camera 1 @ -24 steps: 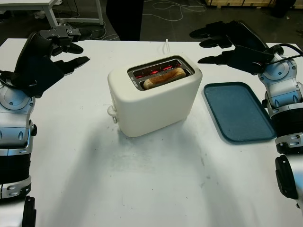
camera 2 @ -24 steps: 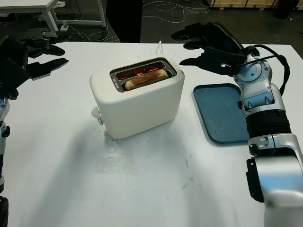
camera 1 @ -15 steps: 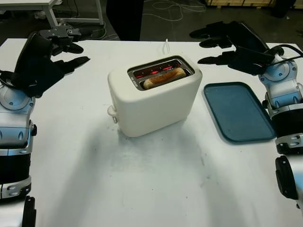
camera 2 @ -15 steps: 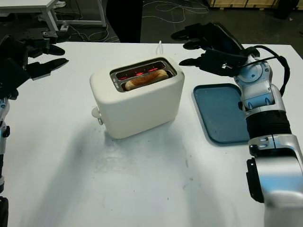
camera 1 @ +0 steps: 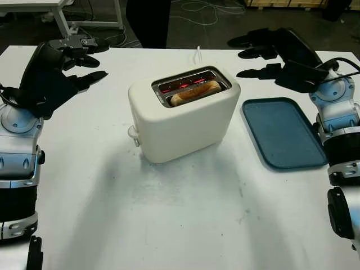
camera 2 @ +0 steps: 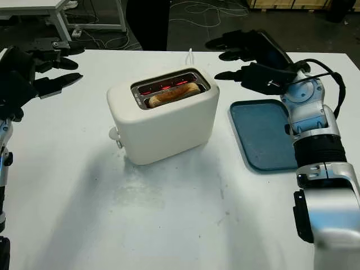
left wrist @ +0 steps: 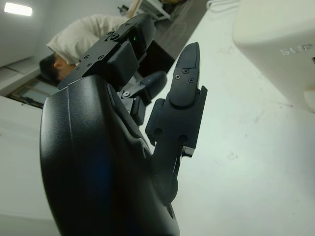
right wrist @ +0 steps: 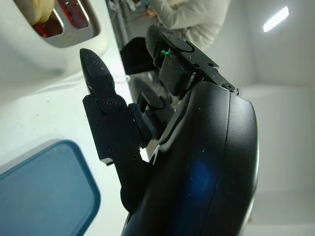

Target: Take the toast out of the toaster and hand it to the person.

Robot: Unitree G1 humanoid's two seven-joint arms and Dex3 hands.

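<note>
most of the toast (camera 1: 194, 92) sits sunk in the toaster (camera 1: 183, 118) slot, so i see just its top edge. the person (right wrist: 194, 19) beyond the table is cut off, face hidden. my forearms leave the bottom edge.

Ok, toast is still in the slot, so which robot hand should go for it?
Probably right. The right robot hand hovers open just beyond the toaster, nearer the toast. The left robot hand is open but farther off across bare table.
</note>
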